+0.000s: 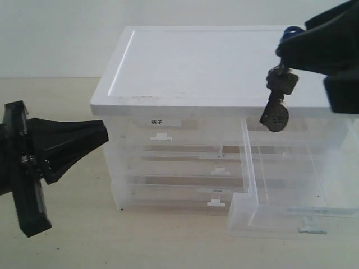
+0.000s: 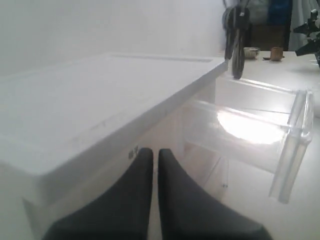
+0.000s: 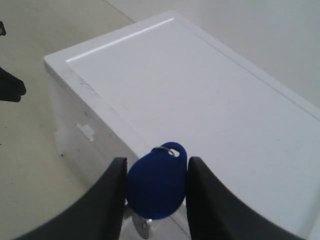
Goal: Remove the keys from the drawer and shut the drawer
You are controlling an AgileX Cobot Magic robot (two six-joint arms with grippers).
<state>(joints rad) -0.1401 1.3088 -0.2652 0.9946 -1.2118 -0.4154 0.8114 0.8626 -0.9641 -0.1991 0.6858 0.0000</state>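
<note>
Exterior: the right pincer (image 1: 294,42), cropped by the frame edge, grasps the keys (image 1: 276,101) dangling above the open drawer (image 1: 291,193); left pincer (image 1: 104,136) clenched, empty, beside the cabinet (image 1: 213,67). Left wrist: keys dark, blurred. Right wrist: the blue fob (image 3: 156,186) between the fingers (image 3: 107,200) hides most keys

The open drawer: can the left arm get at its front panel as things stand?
Probably yes: the left claw sits shut beside the cabinet, nothing shows between it and the drawer front; the right claw holds the keys above.
</note>
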